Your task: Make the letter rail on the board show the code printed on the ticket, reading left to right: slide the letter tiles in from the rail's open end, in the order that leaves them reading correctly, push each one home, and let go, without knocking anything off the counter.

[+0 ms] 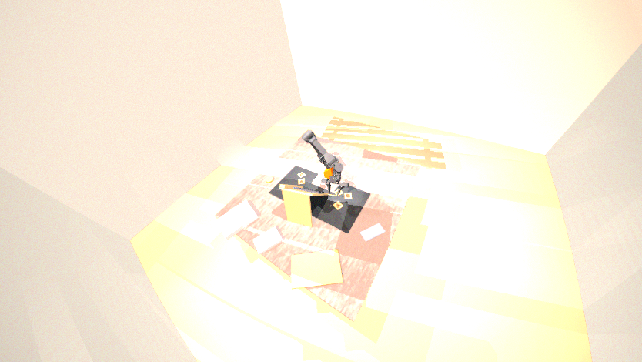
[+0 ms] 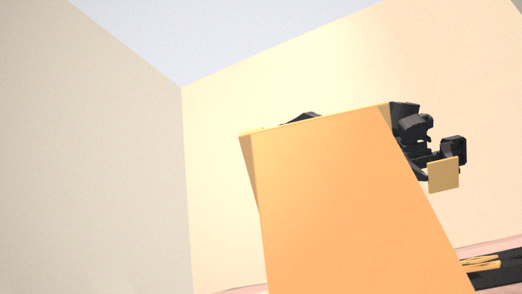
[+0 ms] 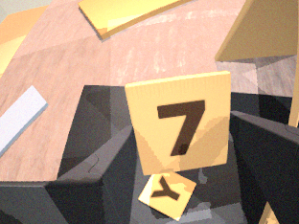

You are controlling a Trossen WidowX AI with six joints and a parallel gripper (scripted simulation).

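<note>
My gripper point(image 1: 334, 192) point(image 2: 442, 174) point(image 3: 182, 125) is shut on the 7 tile, gripping it by its side edges. In the wrist view the 7 tile point(image 3: 180, 107) reads upright, and its back point(image 2: 442, 184) shows in the exterior view. It is held in the air beside the right end of the raised board point(image 1: 297, 209) point(image 2: 339, 201). A dark strip point(image 1: 305, 189) runs along the board's top; its letters are not readable. A Y tile point(image 3: 165, 195) lies below the held tile. Other tiles point(image 1: 301, 174) point(image 1: 348, 196) lie on the mat. No printed code is readable.
The black mat point(image 1: 343, 222) point(image 3: 96, 107) lies under the board. A flat pale piece point(image 1: 372, 232) point(image 3: 21, 117) lies beyond the mat. A yellow panel point(image 1: 316, 269) point(image 3: 115, 19) and white blocks point(image 1: 268, 239) point(image 1: 238, 219) stand farther off. A tan panel point(image 3: 268, 35) rises at upper right in the wrist view.
</note>
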